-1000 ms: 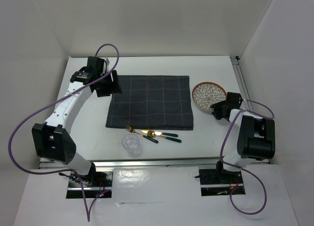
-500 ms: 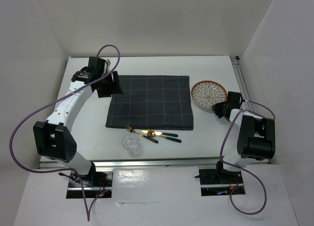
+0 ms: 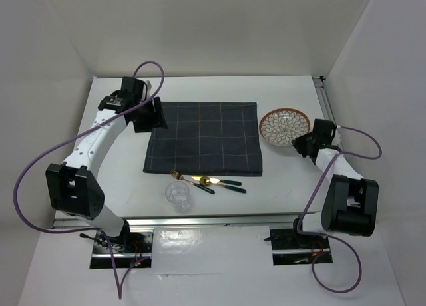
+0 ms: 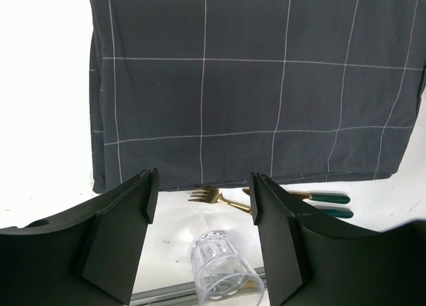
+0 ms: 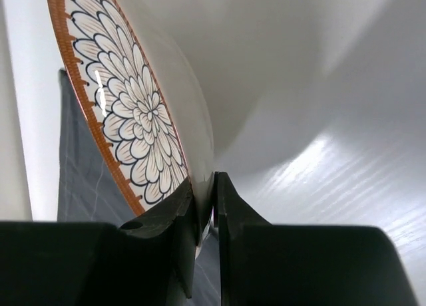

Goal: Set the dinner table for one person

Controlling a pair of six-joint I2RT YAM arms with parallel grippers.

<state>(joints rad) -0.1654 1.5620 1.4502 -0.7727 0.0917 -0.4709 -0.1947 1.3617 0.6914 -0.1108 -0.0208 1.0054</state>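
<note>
Two robot arms work over the white dinner table (image 3: 219, 93), which fills the enclosure from the arms' bases to the far wall and carries every item in view. At right, the right gripper (image 3: 301, 142) pinches the near rim of a petal-patterned plate with an orange edge (image 3: 285, 127). In the wrist view its fingers (image 5: 229, 219) press on either side of that rim and the plate (image 5: 133, 113) stands tilted. Whether its far edge touches the table cannot be told.

At left, the left gripper (image 3: 150, 114) hangs over the far-left corner of a dark grey checked placemat (image 3: 203, 138), its fingers (image 4: 133, 206) spread wide and holding nothing. The placemat lies flat at the table's centre, just left of the plate.

Near the placemat's near edge lie a gold fork (image 3: 178, 177), a gold spoon (image 3: 206, 181) and a third green-handled utensil (image 3: 236, 189), close together and partly crossing. A clear drinking glass (image 3: 178, 193) stands upright just nearer than the fork, close to the table's near edge.
</note>
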